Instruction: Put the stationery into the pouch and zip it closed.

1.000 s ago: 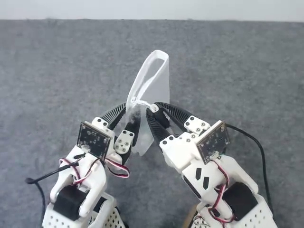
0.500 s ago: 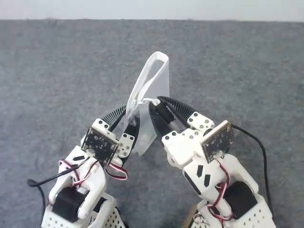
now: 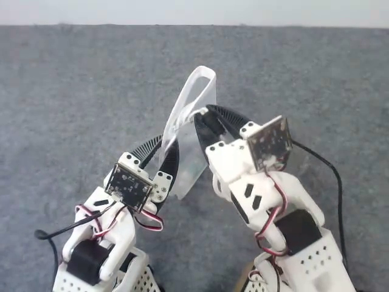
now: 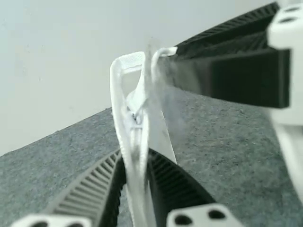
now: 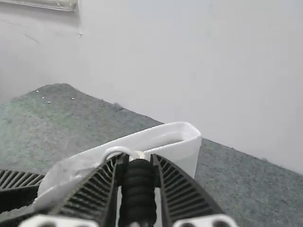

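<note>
One translucent pouch (image 3: 203,100) over one grey bench (image 3: 73,91). One zip pull (image 5: 124,153) on the pouch. Two arms at the pouch: one left gripper (image 3: 165,148), one right gripper (image 3: 203,117), each with two ribbed black fingers (image 3: 228,117).

Translucent white pouch (image 3: 197,100), blk ribbed left hand (image 3: 166,145), speckled grey tbl (image 3: 73,91)

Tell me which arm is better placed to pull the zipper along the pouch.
Right. The right gripper is shut on the zipper pull; the left gripper clamps the pouch lower down, steadying it.
</note>
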Available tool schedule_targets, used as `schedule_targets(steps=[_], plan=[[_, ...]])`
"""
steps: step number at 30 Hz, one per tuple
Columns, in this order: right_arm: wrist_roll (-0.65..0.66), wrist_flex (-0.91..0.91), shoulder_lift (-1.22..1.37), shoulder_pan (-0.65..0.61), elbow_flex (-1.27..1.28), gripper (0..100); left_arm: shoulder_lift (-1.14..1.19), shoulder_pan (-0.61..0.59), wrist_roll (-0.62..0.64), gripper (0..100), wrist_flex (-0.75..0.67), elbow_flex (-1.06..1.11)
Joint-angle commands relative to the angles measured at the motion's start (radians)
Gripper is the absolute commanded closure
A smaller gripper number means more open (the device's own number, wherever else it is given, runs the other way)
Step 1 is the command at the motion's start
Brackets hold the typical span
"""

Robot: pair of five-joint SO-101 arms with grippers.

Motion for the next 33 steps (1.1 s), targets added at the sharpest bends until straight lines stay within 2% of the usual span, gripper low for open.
schedule_targets(steps=[1,14,18,26,33], plan=[[-0.025,-0.028,0.007,0.091,-0.114,99.2,-0.012,-0.003,-0.009,99,0.028,-0.015],[-0.02,-0.214,0.168,0.137,-0.121,99.2,-0.012,-0.003,-0.009,99,0.035,-0.004],[-0.025,-0.266,0.18,0.185,-0.121,99.2,-0.012,-0.003,-0.011,99,0.037,-0.004],[-0.023,-0.305,0.182,0.222,-0.129,99.2,-0.012,-0.003,-0.011,99,0.049,-0.004],[-0.026,-0.321,0.183,0.308,-0.13,99.2,-0.012,-0.005,-0.012,99,0.049,-0.004]])
